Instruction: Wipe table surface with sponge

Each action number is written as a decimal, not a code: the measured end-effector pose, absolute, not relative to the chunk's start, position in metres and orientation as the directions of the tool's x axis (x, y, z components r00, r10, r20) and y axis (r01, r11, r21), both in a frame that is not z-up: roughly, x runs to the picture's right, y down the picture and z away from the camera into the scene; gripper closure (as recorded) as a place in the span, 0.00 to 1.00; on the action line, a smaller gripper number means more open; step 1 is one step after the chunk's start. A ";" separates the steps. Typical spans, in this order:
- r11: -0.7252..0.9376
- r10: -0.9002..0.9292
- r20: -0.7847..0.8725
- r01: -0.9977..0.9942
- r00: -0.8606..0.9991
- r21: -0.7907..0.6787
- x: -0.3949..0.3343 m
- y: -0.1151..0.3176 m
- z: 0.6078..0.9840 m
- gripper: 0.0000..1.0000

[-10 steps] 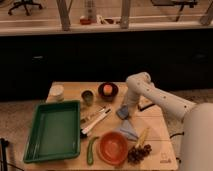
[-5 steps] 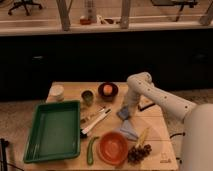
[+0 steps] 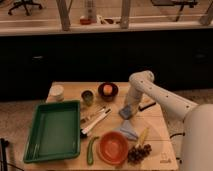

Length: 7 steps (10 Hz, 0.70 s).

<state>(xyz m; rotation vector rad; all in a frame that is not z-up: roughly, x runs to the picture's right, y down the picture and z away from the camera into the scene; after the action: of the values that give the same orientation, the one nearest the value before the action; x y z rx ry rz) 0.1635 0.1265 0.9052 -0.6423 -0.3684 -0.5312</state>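
Note:
The sponge (image 3: 126, 111), a small blue-grey block, lies on the pale wooden table surface (image 3: 155, 125) right of centre. My gripper (image 3: 128, 106) reaches straight down from the white arm (image 3: 150, 87) and sits on top of the sponge, shut on it. The sponge's lower half shows beneath the fingers and rests against the tabletop. A flat grey-blue folded cloth (image 3: 129, 131) lies just in front of it.
A green tray (image 3: 52, 130) fills the table's left side. An orange bowl (image 3: 114, 147), a cucumber (image 3: 91, 150), grapes (image 3: 139, 152) and a yellow item (image 3: 144, 134) sit at the front. A dark bowl with fruit (image 3: 107, 90), a can (image 3: 87, 96), a white cup (image 3: 57, 92) and utensils (image 3: 95, 120) stand further back.
The gripper has closed on the sponge. The arm has stayed in nearly the same place, and the other objects have not moved.

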 end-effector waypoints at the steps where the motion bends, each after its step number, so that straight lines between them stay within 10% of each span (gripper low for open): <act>1: 0.678 -0.351 0.481 0.572 0.803 -0.461 0.162 0.122 0.908 1.00; 7: 0.643 -0.411 0.548 0.658 0.729 -0.393 0.125 0.120 0.895 1.00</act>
<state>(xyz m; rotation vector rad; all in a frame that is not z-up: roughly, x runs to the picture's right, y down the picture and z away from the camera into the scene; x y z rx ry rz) 0.1247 0.1203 0.8954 -0.6139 -0.4359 -0.6311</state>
